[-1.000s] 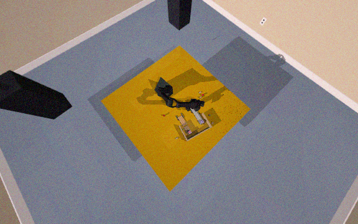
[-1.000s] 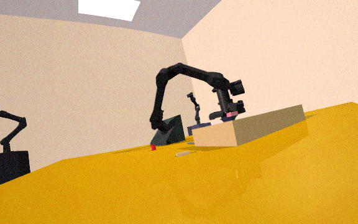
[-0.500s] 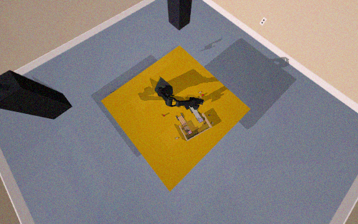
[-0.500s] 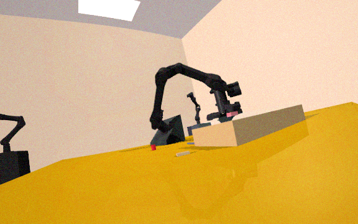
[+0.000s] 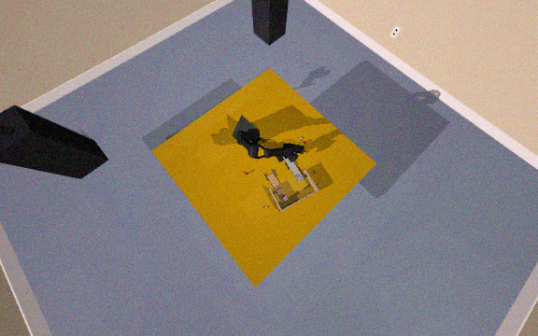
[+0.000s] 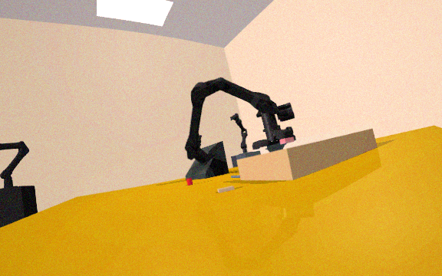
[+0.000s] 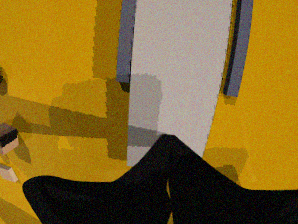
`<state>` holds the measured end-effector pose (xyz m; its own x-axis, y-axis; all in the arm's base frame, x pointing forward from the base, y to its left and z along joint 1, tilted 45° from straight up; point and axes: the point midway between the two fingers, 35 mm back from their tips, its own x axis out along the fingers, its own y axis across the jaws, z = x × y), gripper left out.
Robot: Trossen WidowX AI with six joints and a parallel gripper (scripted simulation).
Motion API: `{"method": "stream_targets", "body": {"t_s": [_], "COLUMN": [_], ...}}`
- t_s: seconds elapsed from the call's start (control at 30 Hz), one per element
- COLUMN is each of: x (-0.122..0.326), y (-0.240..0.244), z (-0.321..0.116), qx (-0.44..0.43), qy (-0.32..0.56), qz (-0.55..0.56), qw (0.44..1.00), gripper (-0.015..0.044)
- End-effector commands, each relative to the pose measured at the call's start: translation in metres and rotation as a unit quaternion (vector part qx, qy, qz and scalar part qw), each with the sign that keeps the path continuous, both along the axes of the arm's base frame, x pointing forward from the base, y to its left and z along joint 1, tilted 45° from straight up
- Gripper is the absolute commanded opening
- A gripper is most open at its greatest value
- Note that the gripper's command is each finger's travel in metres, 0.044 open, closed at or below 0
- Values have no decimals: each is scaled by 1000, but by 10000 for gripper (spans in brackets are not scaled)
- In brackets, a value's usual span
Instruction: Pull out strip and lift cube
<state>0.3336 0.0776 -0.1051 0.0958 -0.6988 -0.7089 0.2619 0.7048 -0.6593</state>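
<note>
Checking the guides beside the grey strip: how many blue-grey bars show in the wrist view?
2: one bar along the grey strip's left edge, one bar just off its right edge.

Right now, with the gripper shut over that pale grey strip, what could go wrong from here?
1. The black gripper is fully shut with nothing visibly pinched, so it seems only to press on the pale grey strip; it may slip off mid-pull.
2. The arm works close beside the tan open-topped box; a drift could bump its wall.
3. The wrist view shows no cube on this strip, so it could be the wrong strip.
</note>
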Motion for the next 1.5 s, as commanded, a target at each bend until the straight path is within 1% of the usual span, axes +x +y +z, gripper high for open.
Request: {"method": "stream_targets", "body": {"t_s": [0.0, 1.47], "x": [-12, -79], "y": [-3, 8], "z": [-5, -23], "qx": [0, 1], "qy": [10, 12], "qz": [-5, -5], "qw": [1000, 1000], "gripper": [0, 0]}}
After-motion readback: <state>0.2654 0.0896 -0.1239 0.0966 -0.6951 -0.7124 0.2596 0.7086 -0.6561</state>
